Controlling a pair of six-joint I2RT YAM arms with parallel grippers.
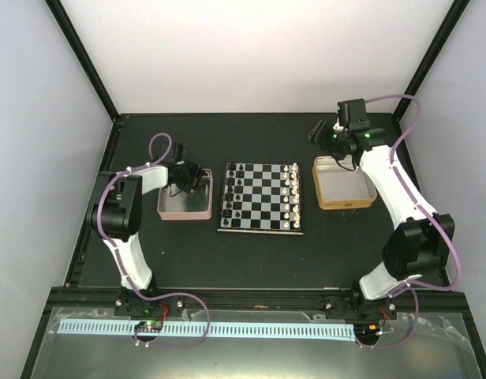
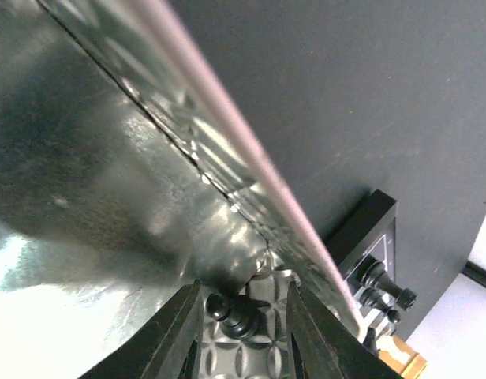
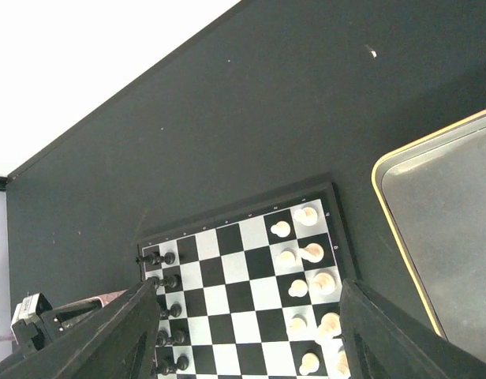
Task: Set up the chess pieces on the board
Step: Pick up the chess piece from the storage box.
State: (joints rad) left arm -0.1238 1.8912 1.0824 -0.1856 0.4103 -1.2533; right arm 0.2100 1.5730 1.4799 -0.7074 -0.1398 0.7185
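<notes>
Here, left jaws straddle piece, right jaws wide

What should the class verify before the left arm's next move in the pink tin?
1. The black piece sits between the fingers of the left gripper: ok.
2. The jaws are closed on the black piece: not ok, a gap shows beside it.
3. The fingers are clear of the pink tin wall: cannot tell, one finger is close to it.
4. The right gripper is open and empty: ok.
5. The right gripper is off the board: ok.
</notes>
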